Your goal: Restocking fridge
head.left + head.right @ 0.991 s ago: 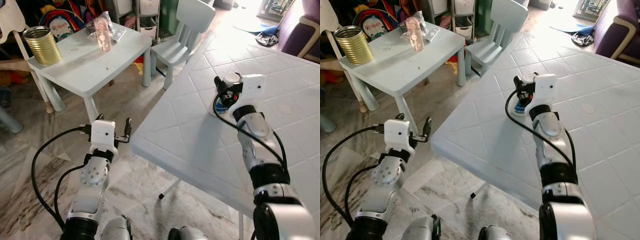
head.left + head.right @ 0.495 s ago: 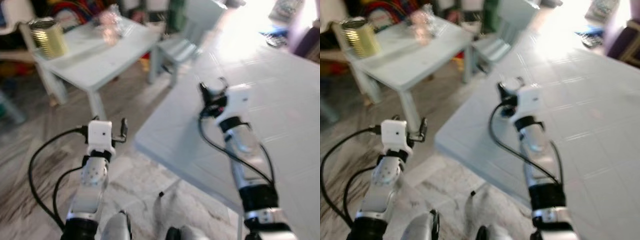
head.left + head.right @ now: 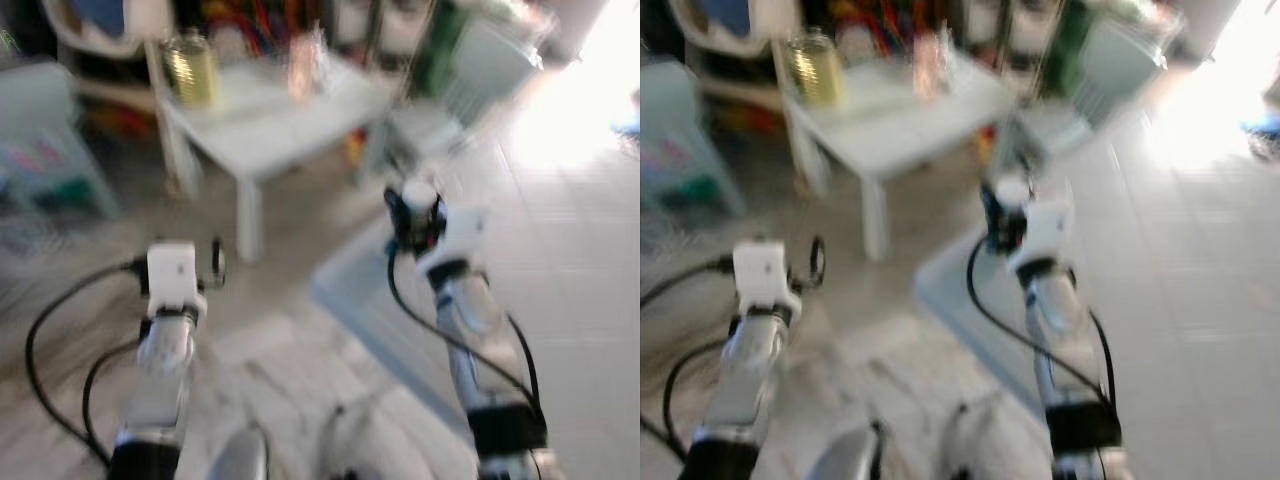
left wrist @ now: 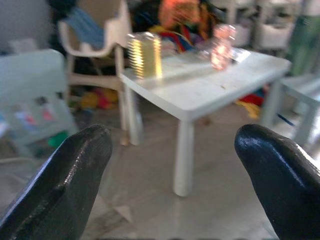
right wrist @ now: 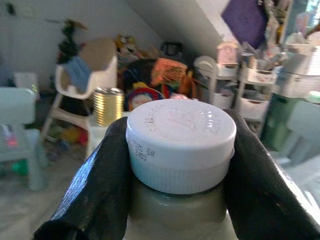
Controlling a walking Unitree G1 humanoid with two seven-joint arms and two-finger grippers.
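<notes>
The right gripper [image 5: 180, 165] is clamping a bottle [image 5: 181, 145] with a white ribbed cap, one black finger [image 5: 95, 185] pressing each side of its neck. The cap is filling the space between the fingers; the bottle's body below it is cut off, so its label and contents are hard to tell beyond a pale colour. In the head views, which are heavily blurred, this gripper [image 3: 415, 215] is holding the bottle up in front of the robot, above the near corner of a pale tiled table [image 3: 560, 260].

The left gripper [image 4: 175, 165] is hanging with its fingers [image 4: 65, 180] spread wide apart and nothing between them. Ahead of it and well apart is standing a small white table [image 4: 200, 90], carrying a gold tin can [image 4: 145, 54] and a pinkish container [image 4: 221, 46] too blurred to identify. A white chair [image 4: 95, 45] is standing beyond the can.
</notes>
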